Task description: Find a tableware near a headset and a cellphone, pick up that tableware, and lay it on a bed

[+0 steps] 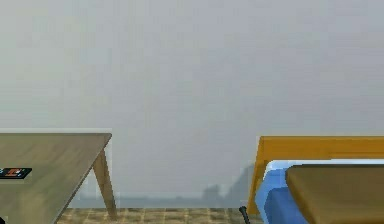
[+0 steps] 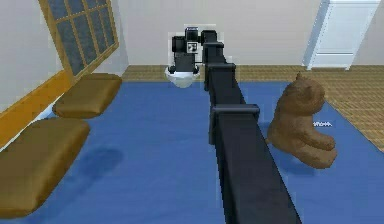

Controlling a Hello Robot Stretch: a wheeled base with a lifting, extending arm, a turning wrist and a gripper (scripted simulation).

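Grey wall closes off the forward view. At its left stands a wooden table [image 1: 62, 158], with a dark flat thing [image 1: 14, 172], perhaps the cellphone, by the table's left edge. At the right a corner of the bed [image 1: 274, 196] comes in, with an orange frame and a blue cover.

Seen from the arm side, a window [image 2: 85, 30] sits over the bed's left end, and two brown pillows [image 2: 94, 93] lie along that edge. Right of the pillows the blue cover runs bare to the far edge. There the hand [image 2: 181, 68] shows at the end of the dark arm [image 2: 236, 135], and right at its fingers is a white bowl-shaped piece [image 2: 182, 78], most likely the tableware. I cannot tell whether the hand holds it or it already rests on the cover, nor how the fingers stand.

The coming move seems to turn on this one relation. The piece sits directly at the fingers, at the bed's far edge and not toward its middle, so it must end on the cover and not beyond it. Being round, it has no long axis to mind.

A teddy bear [image 2: 305, 125] sits right of the arm, well apart from the hand. A white door [image 2: 345, 35] stands past the bed's far right corner.
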